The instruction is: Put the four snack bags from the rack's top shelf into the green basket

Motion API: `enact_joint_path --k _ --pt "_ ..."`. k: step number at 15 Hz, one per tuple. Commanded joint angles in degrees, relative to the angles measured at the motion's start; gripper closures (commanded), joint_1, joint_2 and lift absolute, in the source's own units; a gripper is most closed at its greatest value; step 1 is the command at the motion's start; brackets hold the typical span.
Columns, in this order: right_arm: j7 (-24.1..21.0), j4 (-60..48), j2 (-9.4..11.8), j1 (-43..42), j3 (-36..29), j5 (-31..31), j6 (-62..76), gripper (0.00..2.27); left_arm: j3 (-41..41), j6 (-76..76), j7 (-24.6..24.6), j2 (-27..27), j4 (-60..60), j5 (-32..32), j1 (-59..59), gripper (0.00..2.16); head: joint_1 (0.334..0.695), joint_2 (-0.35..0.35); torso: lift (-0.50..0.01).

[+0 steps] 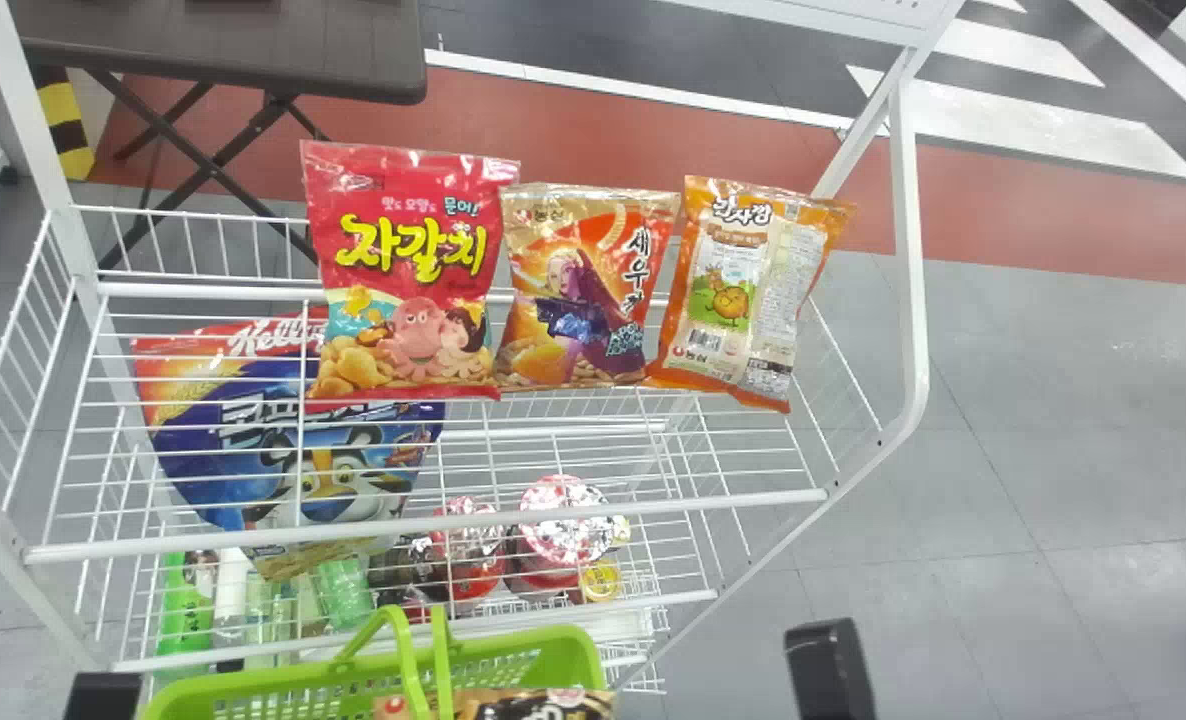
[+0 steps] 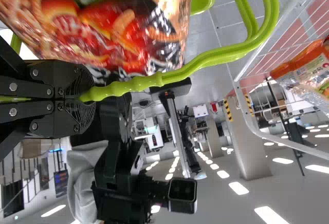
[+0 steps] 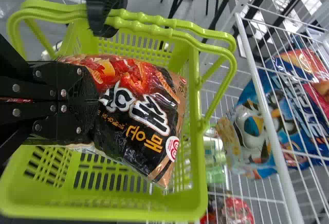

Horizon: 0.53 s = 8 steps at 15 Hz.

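Wire rack, left jaws clamping basket handle, right jaws clamping bag (partly hidden)

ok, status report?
Left pincer shut on basket handle. Right pincer gripping black snack bag over basket. Three bags on top shelf. Drop looks unblocked.

Red with yellow lettering is recorded on the left bag, upper centre of the head view; gold, orange and purple on the middle bag; orange edging around a pale panel on the right bag. Black and red, white-lettered, is seen on the fourth bag, centre of the right wrist view. The basket is coloured lime green, slot-patterned; the rack, white.
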State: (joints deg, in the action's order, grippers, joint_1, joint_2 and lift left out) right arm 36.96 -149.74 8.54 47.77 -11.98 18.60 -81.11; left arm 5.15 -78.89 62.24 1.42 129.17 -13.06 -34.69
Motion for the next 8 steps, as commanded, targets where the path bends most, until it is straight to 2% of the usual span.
enact_joint_path --k 1,2,3,4,8 --pt "-0.4 5.6 0.0 -3.7 4.7 -1.7 2.2 2.19 0.7 0.0 0.0 0.2 1.1 0.4 -0.9 2.11 0.695 -0.350 0.000" --pt "-0.5 7.4 0.1 -5.1 5.7 -1.8 0.6 1.72 0.7 0.0 0.0 0.2 1.4 0.5 -1.2 2.11 0.695 -0.350 0.000" --pt "-0.5 8.7 0.2 -6.0 6.4 -2.3 0.3 0.48 0.7 0.0 0.0 0.2 1.4 0.5 -1.3 2.11 0.695 -0.350 0.000" --pt "-0.5 8.8 0.5 -6.6 6.7 -3.4 -1.1 0.00 0.6 0.0 0.1 0.2 1.4 0.5 -1.4 2.11 0.695 -0.350 0.000" --pt "0.0 6.9 0.9 -6.1 2.7 -3.7 -0.9 0.05 1.3 0.0 -0.1 0.2 1.5 0.8 -1.4 2.11 0.695 -0.350 0.000"
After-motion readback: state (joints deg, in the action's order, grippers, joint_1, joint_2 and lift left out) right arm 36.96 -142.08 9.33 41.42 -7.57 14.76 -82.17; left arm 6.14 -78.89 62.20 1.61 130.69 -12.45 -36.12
